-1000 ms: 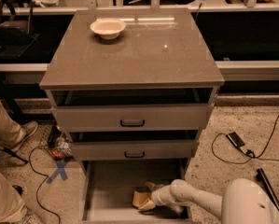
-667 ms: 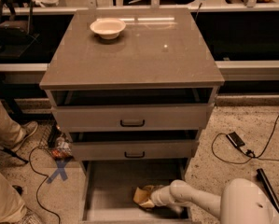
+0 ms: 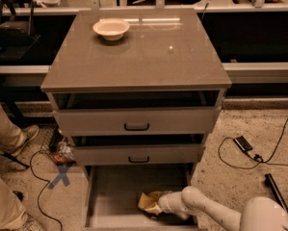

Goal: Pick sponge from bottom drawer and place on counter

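I see the gripper (image 3: 156,204) down in the open bottom drawer (image 3: 113,192), right against the sponge (image 3: 146,201) on its floor (whether it grips I cannot tell), a bowl (image 3: 111,29) up on the counter (image 3: 153,57).

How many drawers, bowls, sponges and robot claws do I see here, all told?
Drawers: 3 (top drawer, middle drawer, bottom drawer)
Bowls: 1, the bowl on the counter
Sponges: 1, the sponge in the bottom drawer
Claws: 1, the claw at the sponge, down in the bottom drawer
Total: 6
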Action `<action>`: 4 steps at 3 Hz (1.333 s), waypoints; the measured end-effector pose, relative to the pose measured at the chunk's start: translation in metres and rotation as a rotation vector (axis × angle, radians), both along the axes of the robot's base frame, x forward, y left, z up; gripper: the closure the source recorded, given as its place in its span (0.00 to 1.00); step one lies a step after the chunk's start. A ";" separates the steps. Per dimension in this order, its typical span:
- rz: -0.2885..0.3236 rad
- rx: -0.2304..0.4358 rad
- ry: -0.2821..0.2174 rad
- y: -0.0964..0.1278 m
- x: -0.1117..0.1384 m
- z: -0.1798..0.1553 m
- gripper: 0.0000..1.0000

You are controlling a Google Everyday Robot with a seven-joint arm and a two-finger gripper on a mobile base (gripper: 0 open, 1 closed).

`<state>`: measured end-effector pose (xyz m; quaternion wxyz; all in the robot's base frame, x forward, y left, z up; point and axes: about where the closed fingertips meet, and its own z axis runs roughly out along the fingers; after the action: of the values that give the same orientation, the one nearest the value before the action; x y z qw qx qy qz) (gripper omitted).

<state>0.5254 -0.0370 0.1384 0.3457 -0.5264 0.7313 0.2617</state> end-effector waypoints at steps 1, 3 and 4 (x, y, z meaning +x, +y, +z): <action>0.022 0.112 -0.075 -0.013 -0.003 0.051 1.00; 0.091 0.203 -0.299 -0.058 -0.013 0.169 1.00; 0.091 0.203 -0.299 -0.058 -0.013 0.169 1.00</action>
<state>0.5129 -0.0953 0.3074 0.4896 -0.5545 0.6172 0.2683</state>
